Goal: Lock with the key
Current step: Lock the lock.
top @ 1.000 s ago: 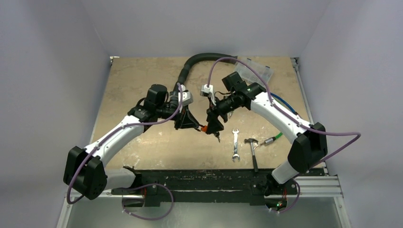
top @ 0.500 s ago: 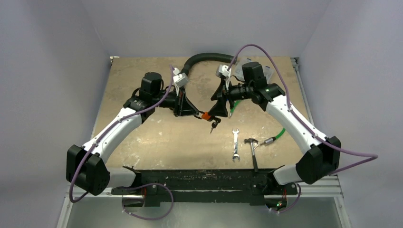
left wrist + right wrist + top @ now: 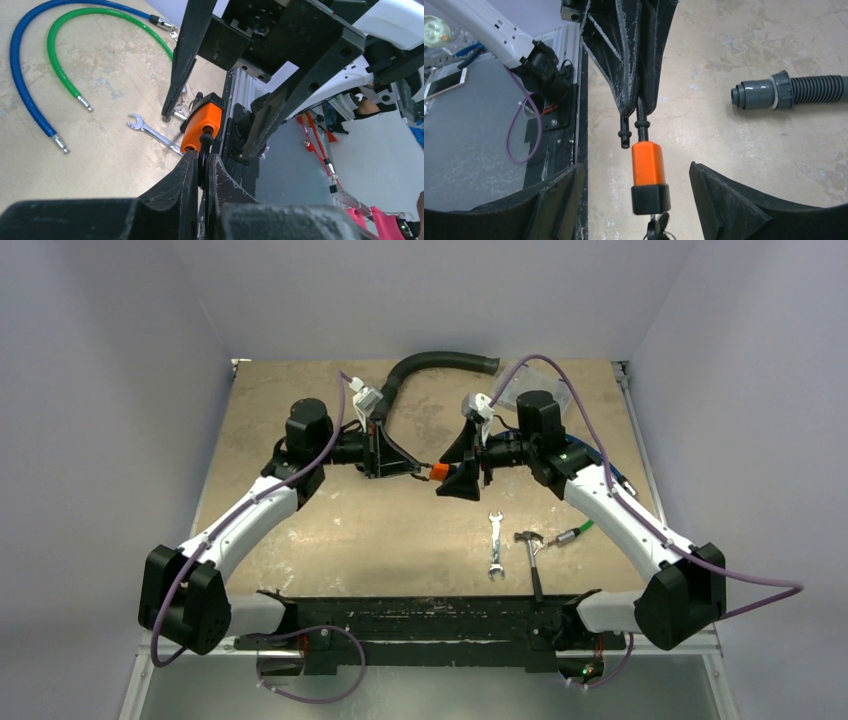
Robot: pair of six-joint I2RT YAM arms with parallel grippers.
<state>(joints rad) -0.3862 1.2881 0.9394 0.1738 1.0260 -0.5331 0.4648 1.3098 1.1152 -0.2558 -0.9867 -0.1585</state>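
Above the table's (image 3: 290,400) far half, the left gripper (image 3: 202,161) clamps the shackle (image 3: 642,119) of the orange padlock (image 3: 647,164), while the right gripper's (image 3: 636,172) jaws stand apart either side of its body.

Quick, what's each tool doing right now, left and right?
Left tool: closed on the black shackle of the orange padlock.
Right tool: open, either side of the padlock's body, holding nothing.

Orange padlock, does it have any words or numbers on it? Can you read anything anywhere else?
No readable text anywhere.
The orange padlock shows a plain face, with no words or numbers.
The wrench and hammer are too small to show any marks.
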